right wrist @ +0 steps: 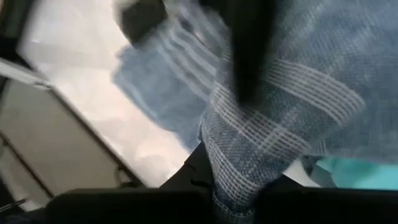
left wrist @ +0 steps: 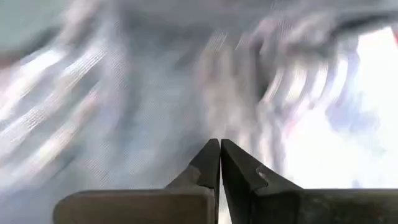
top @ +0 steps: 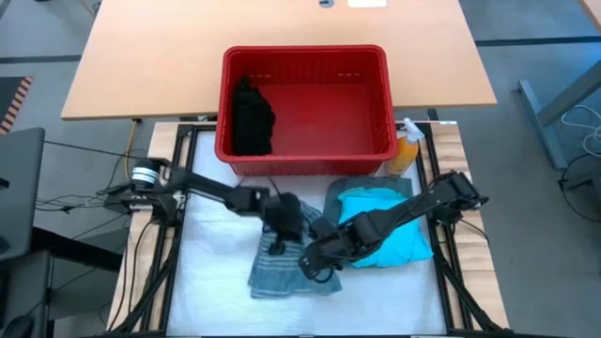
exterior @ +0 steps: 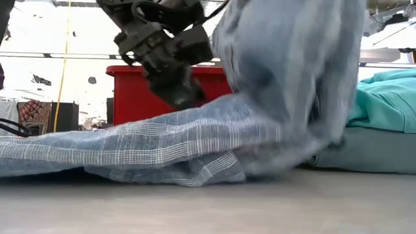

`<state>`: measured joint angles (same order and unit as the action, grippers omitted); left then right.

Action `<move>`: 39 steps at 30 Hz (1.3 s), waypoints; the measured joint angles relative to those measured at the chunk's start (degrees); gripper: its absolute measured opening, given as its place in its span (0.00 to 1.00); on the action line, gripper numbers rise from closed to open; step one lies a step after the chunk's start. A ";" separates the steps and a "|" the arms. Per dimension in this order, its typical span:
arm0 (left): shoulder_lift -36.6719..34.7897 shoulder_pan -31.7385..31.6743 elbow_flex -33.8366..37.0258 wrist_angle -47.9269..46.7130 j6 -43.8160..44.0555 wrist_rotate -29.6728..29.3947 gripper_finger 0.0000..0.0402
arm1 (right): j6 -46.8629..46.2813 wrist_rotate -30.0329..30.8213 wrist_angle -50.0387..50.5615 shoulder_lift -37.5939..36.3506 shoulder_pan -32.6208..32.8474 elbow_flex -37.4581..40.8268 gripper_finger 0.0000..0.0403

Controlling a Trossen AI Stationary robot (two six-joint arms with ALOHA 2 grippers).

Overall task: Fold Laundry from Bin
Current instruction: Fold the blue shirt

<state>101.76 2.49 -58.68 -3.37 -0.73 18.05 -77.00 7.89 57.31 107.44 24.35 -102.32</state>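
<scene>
The left gripper [top: 280, 246] sits at the lower centre of the high view with its two dark fingers [left wrist: 214, 168] pressed fully together; the left wrist view shows nothing between the tips, only blurred striped fabric beyond them. Just to its right in the high view, the right gripper [top: 315, 266] is clamped on a fold of the blue-grey striped woven cloth [top: 282, 270], which bunches between its fingers in the right wrist view [right wrist: 273, 137]. In the low view, that cloth [exterior: 162, 149] rises in a tall blurred fold at upper centre and spreads flat to the left along the white table surface [top: 211, 282]. To the right of the grippers in the high view lies a bright teal soft garment [top: 385, 230] on top of a dull grey-green one [top: 343, 191]. Above them, at upper centre, stands the red rectangular slotted plastic bin [top: 305, 155], with a black garment [top: 252, 117] in its left end. An orange spray bottle [top: 406, 150] stands by the bin's lower right corner.
</scene>
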 joint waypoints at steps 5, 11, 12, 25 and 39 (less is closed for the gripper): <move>-10.98 -5.34 -0.04 -19.31 -8.20 -0.47 0.00 | -1.38 -1.80 0.49 1.81 -0.74 0.19 0.12; -26.10 -8.72 9.29 -24.52 -8.63 -1.37 0.00 | -2.24 -0.58 -0.52 2.40 -2.58 0.02 0.12; -28.37 -8.92 12.94 -22.50 -6.83 -0.92 0.00 | -2.26 -0.58 -0.97 2.40 -2.88 0.02 0.12; -32.32 -2.78 39.92 9.37 17.45 -6.70 0.00 | 4.03 -0.51 -9.91 2.60 -8.54 0.02 0.12; -15.11 -1.56 38.00 29.22 24.99 -4.23 0.00 | 9.49 -5.86 -17.20 10.16 -11.59 0.28 0.12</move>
<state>86.65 0.93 -20.68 25.85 24.26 13.82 -67.51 2.03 40.11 117.60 12.75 -102.04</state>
